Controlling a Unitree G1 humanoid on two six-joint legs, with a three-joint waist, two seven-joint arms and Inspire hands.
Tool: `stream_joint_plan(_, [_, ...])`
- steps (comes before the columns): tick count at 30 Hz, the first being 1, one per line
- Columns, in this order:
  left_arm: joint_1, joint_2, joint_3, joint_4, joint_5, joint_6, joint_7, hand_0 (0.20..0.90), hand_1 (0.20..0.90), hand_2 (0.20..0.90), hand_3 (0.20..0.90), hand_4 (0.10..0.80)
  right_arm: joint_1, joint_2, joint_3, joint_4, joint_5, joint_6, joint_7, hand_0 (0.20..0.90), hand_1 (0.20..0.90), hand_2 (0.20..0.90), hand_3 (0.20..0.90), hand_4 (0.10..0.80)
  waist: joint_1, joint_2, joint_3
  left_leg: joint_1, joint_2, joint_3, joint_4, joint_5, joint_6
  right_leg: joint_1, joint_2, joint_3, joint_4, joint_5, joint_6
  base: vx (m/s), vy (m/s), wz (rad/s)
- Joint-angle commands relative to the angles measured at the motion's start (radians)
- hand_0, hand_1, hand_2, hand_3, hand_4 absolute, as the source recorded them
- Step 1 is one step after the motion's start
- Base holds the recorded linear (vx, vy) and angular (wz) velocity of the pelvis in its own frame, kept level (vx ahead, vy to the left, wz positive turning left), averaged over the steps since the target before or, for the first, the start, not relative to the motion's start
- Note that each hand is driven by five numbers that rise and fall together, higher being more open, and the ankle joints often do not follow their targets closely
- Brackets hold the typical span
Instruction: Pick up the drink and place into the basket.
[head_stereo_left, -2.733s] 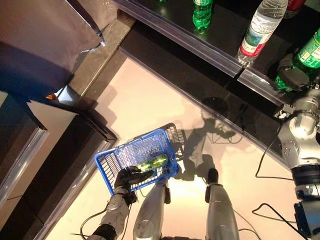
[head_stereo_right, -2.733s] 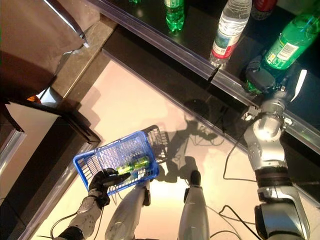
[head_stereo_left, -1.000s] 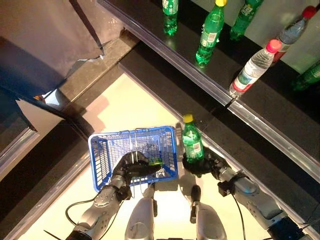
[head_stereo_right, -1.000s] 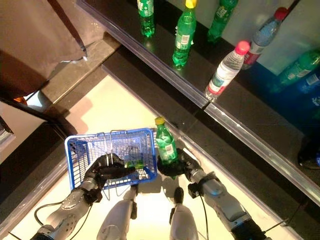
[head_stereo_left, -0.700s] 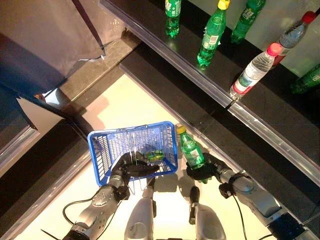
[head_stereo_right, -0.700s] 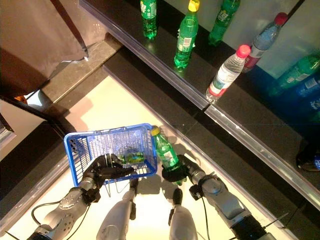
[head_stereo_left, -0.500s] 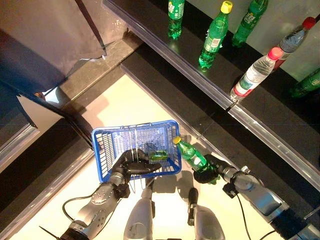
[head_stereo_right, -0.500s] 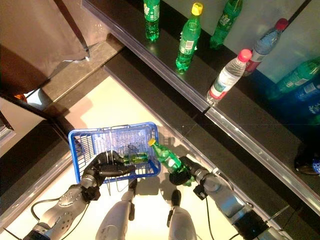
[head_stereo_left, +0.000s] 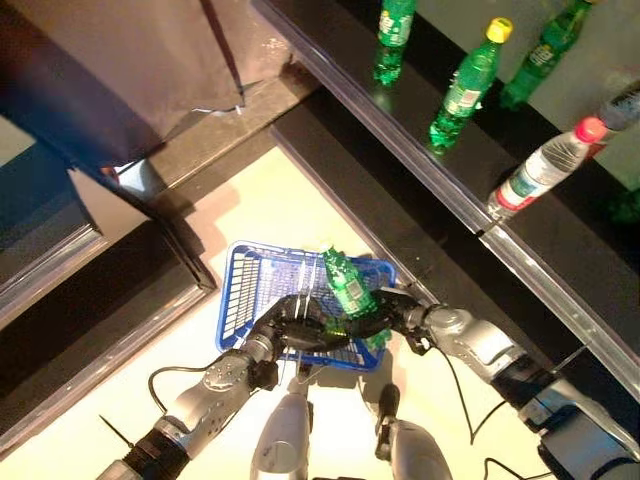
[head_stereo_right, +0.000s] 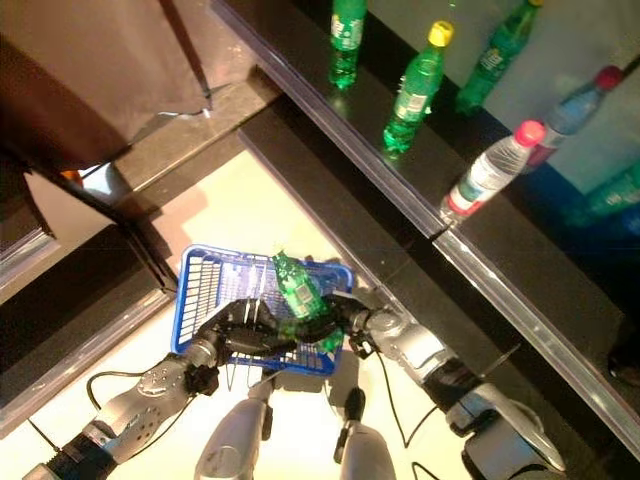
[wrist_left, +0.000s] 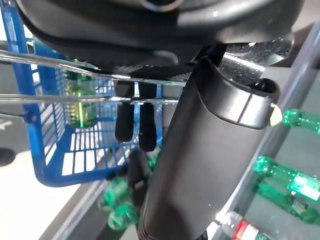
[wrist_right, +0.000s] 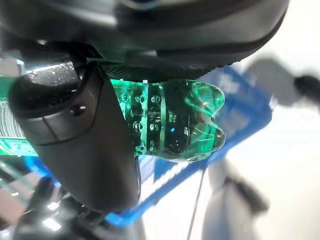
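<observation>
Blue plastic mesh forms the basket (head_stereo_left: 240, 290), which hangs low in the middle of the head views over the pale floor (head_stereo_left: 270, 215). The left hand (head_stereo_left: 300, 333), coming in from seven o'clock, has its fingers curled round the basket's thin wire handles (wrist_left: 60, 62). A green drink bottle (head_stereo_left: 347, 289) sits tilted over the basket's four o'clock corner, its neck toward eleven o'clock and its base held by the right hand (head_stereo_right: 338, 312), which reaches in from four o'clock with thumb and fingers wrapped round the lower body of the bottle. Another green bottle (wrist_left: 80, 100) already lies inside the basket. Along a dark shelf (head_stereo_left: 420, 150) running from twelve toward four o'clock stand more green bottles (head_stereo_left: 464, 84) and a clear bottle with a pink cap (head_stereo_left: 542, 172).
</observation>
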Motion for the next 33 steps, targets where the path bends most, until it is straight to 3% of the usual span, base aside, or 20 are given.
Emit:
stream_joint_plan(1, [-0.155,-0.038,-0.022,-0.182,0.002,-0.181,-0.122,0.3,0.3,0.3,0.2,0.1,-0.07,0.064,0.046,-0.027,0.165,-0.014,0.052,0.3,0.3,0.3,0.2,0.1,0.006,-0.023,-0.119,0.041,-0.017,-0.033,0.055,-0.125,0.002,-0.05,-0.011,0.031,-0.104,0.145,-0.061,-0.033,0.031,0.01])
stream_joint_plan(9, [-0.229,-0.062,-0.107,-0.172,0.001,-0.234,-0.155,0.3,0.3,0.3,0.2,0.1,-0.114,0.187,0.065,0.121,0.371,0.063,0.0,0.3,0.3,0.3,0.2,0.1,0.02,-0.006,-0.097,0.018,-0.025,-0.043,0.053,-0.116,0.007,-0.075,-0.021,0.018,-0.102,0.156,-0.064,-0.016,0.02,0.02])
stream_joint_plan(22, [-0.269,-0.08,-0.114,-0.169,-0.003,-0.258,-0.147,0.3,0.3,0.3,0.2,0.1,-0.143,0.215,0.044,0.339,0.324,0.147,-0.021,0.3,0.3,0.3,0.2,0.1,0.032,0.006,-0.075,-0.003,-0.034,-0.042,0.046,-0.107,0.012,-0.102,-0.031,0.0,-0.099,0.17,-0.064,-0.009,0.01,0.04])
stream_joint_plan(33, [-0.245,-0.071,-0.074,-0.19,0.024,-0.255,-0.13,0.3,0.3,0.3,0.2,0.1,-0.116,0.11,0.046,0.292,-0.015,0.193,-0.014,0.3,0.3,0.3,0.2,0.1,0.02,-0.009,-0.06,-0.003,-0.028,-0.034,0.039,-0.103,0.009,-0.111,-0.024,0.007,-0.098,0.176,-0.065,0.0,0.0,0.0])
